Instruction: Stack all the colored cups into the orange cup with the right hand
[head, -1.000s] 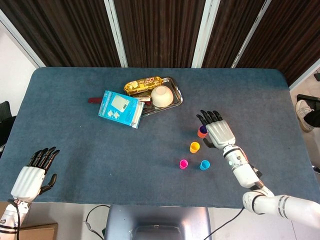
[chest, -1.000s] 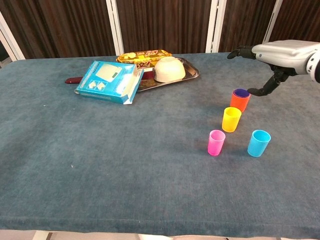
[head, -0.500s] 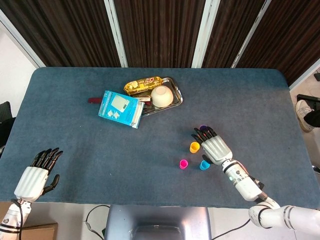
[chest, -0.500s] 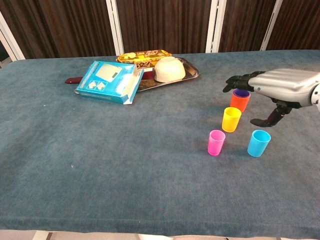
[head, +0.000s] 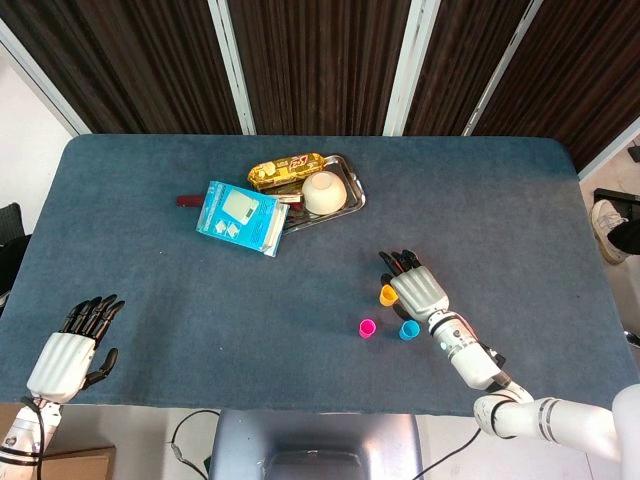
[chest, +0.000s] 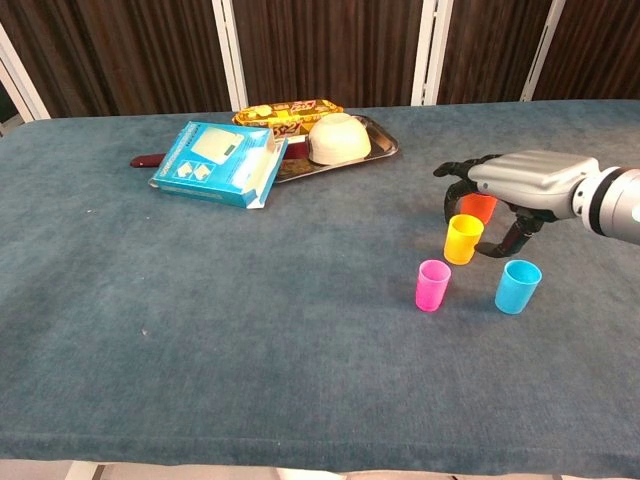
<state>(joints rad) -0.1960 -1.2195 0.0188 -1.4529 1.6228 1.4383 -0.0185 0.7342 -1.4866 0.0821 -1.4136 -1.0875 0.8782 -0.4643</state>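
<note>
The yellow cup (chest: 463, 239) stands upright with my right hand (chest: 520, 185) spread just above and behind it, fingers arched over its rim and thumb hanging at its right side, holding nothing. Behind it, the orange cup (chest: 478, 207) is partly covered by the hand, which hides it entirely in the head view. The pink cup (chest: 433, 285) and blue cup (chest: 517, 286) stand nearer the front. From above, the right hand (head: 415, 288) touches the edge of the yellow cup (head: 388, 294), with the pink cup (head: 367, 327) and blue cup (head: 408, 330) below it. My left hand (head: 70, 355) hovers empty at the table's near left corner.
A metal tray (chest: 385, 148) at the back holds a cream bowl (chest: 338, 138) and a yellow snack packet (chest: 285, 112). A blue box (chest: 218, 162) leans on the tray's left side, with a dark red object (chest: 145, 159) beside it.
My right hand has come down and toward the near left, from beside the orange cup to over the yellow cup. The cups and left hand stayed put.
</note>
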